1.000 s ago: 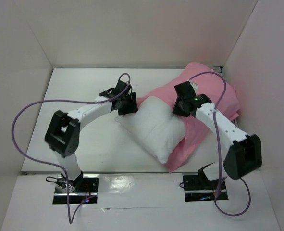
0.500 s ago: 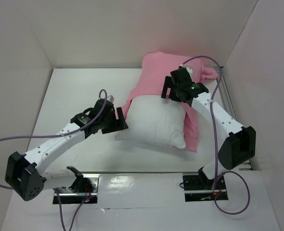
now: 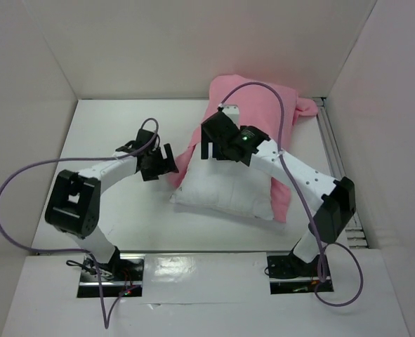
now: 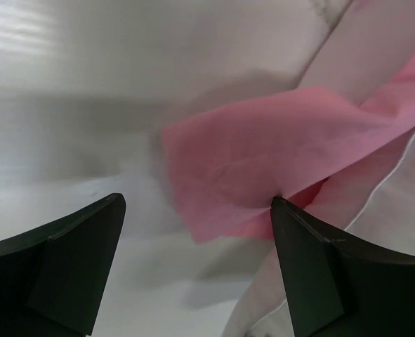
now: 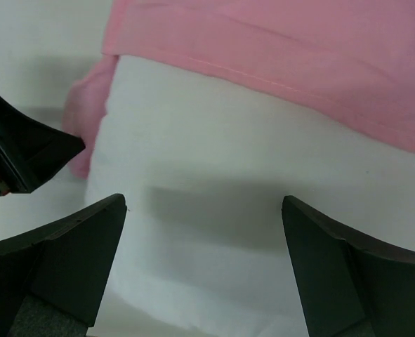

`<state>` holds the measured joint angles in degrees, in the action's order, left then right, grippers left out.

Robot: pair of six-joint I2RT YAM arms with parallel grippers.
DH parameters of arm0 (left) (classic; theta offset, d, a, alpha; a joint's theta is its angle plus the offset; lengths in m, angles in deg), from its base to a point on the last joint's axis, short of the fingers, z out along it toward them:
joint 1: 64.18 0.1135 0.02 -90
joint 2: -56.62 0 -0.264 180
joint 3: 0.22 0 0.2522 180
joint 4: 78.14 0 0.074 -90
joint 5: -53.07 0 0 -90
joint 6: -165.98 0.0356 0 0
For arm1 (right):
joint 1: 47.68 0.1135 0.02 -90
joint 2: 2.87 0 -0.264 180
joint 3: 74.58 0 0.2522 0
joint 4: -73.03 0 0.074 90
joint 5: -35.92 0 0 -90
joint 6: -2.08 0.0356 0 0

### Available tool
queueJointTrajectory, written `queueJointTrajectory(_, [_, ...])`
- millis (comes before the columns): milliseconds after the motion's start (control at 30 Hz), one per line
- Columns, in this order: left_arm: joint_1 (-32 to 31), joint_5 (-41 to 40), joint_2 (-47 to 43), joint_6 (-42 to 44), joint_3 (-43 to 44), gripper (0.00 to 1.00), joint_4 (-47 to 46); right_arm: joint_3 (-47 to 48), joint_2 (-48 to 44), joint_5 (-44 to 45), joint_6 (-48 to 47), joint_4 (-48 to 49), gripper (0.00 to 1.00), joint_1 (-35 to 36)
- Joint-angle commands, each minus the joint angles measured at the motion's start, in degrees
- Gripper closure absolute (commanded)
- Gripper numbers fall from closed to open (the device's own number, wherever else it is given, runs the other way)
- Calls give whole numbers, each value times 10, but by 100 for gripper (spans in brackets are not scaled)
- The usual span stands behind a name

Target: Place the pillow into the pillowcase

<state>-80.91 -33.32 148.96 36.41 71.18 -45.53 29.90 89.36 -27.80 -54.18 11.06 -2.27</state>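
the pillow (image 3: 225, 191), right of the middle of the bench (image 3: 105, 133), appears sheathed only at its far end by the pillowcase (image 3: 256, 98), its near half bare, with left fingers (image 4: 63, 263) and right fingers (image 5: 60, 263) spread, nothing grasped.

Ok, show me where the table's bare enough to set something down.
Free: the table at far left, between left wall and left arm; also the near strip before the pillow. Crowded: centre-right, where pillowcase, left gripper and right gripper meet.
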Motion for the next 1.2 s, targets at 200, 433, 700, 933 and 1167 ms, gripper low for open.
queueJointTrajectory(200, [-39, 148, 115, 18, 75, 6, -137, -68, 52, -19, 48, -4, 1, -43])
queueJointTrajectory(433, [-39, 245, 110, -2, 74, 100, -155, -96, 57, -19, 42, 37, 100, -102])
queueJointTrajectory(700, [-61, 348, -155, -59, 6, 100, -153, 294, 56, 68, -84, -37, 100, -140])
queueJointTrajectory(933, [-137, 394, -291, -150, -66, 100, -198, 103, 69, 62, -66, 78, 100, -96])
queueJointTrajectory(1167, [-156, 400, -369, -171, -140, 100, -187, 81, 163, 3, -36, 130, 100, -127])
